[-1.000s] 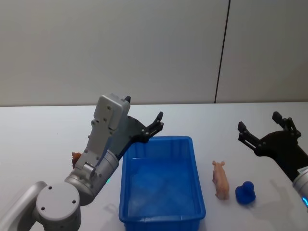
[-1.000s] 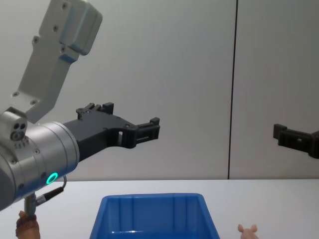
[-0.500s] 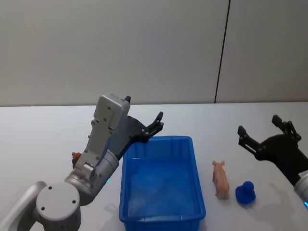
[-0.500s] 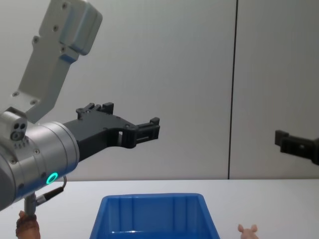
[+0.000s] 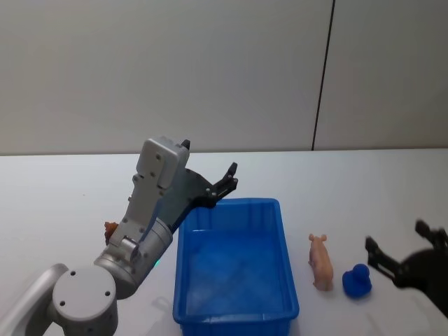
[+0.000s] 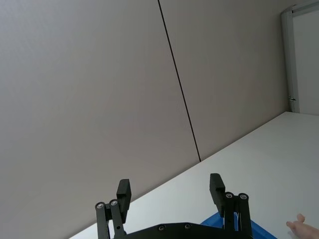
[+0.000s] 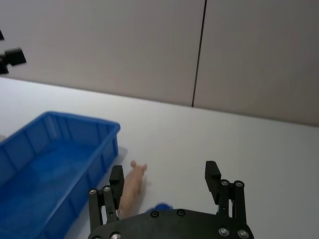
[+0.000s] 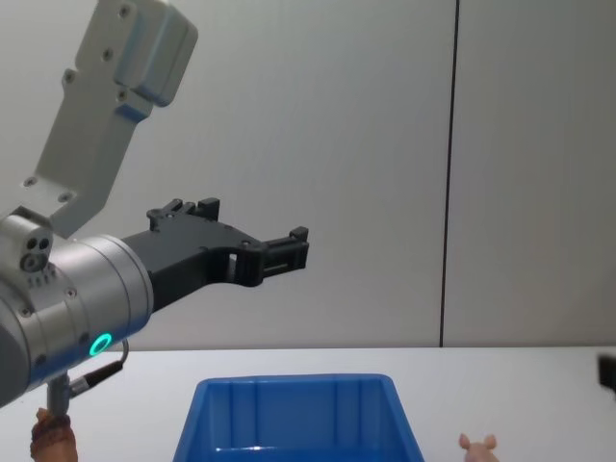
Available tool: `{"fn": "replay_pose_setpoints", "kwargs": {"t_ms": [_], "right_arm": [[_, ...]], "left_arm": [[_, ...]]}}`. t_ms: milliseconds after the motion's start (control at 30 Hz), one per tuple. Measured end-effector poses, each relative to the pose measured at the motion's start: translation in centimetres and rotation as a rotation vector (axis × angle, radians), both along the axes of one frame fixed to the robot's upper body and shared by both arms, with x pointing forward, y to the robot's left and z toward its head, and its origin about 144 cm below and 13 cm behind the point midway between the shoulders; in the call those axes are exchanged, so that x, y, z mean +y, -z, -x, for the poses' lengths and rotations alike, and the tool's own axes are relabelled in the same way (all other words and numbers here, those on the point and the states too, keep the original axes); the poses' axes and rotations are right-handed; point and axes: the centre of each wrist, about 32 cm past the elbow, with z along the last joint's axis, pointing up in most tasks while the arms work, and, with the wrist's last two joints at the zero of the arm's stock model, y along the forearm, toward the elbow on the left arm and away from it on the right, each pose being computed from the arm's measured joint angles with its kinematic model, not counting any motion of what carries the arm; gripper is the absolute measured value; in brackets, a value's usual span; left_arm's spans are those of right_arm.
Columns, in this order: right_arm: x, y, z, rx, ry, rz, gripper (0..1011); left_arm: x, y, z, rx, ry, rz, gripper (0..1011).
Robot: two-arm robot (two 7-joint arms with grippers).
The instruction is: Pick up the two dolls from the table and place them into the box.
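Found the right gripper (image 5: pixel 395 238) markedly lower than a second ago, brought down from mid-height to just above the table (image 5: pixel 63 196), fingers spread wide and holding nothing. Noted no change in the left gripper (image 5: pixel 231 178): held high over the far edge of the box (image 5: pixel 231 203), fingers apart, empty. Judged as the opening approach to the first pick, with nothing yet in the box.

Located the pink doll (image 5: pixel 321 262) ahead of and below the right gripper, on its box side, lying lengthwise on the table. Small blue toy (image 5: pixel 357 280) just beside it, nearer the gripper. Doll pale pink, slender, two little ears at the far end.

Located the brown doll (image 5: pixel 110 228) well behind the left gripper, beside that arm. Fuzzy, mostly hidden.
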Motion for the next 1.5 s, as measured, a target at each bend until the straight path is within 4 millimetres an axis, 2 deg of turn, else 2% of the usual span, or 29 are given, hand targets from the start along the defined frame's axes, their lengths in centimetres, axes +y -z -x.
{"fn": "replay_pose_setpoints", "kwargs": {"t_ms": [233,533,800,1000,1500], "right_arm": [[-0.8,0.6,2.6,0.109,0.022,0.040,1001],[-1.3,1.3,2.9,0.188,0.027,0.093,1001],[-1.4,2.0,1.4,0.198,0.011,0.130,1001],[-1.1,2.7,-0.5,0.196,-0.010,0.146,1001],[0.3,4.4,-4.6,0.235,-0.051,0.159,1001]], "left_arm": [[0.0,0.0,0.0,0.000,0.000,0.000,1001],[0.0,0.0,0.0,0.000,0.000,0.000,1001],[0.0,0.0,0.0,0.000,0.000,0.000,1001],[0.0,0.0,0.0,0.000,0.000,0.000,1001],[0.0,0.0,0.0,0.000,0.000,0.000,1001]]}}
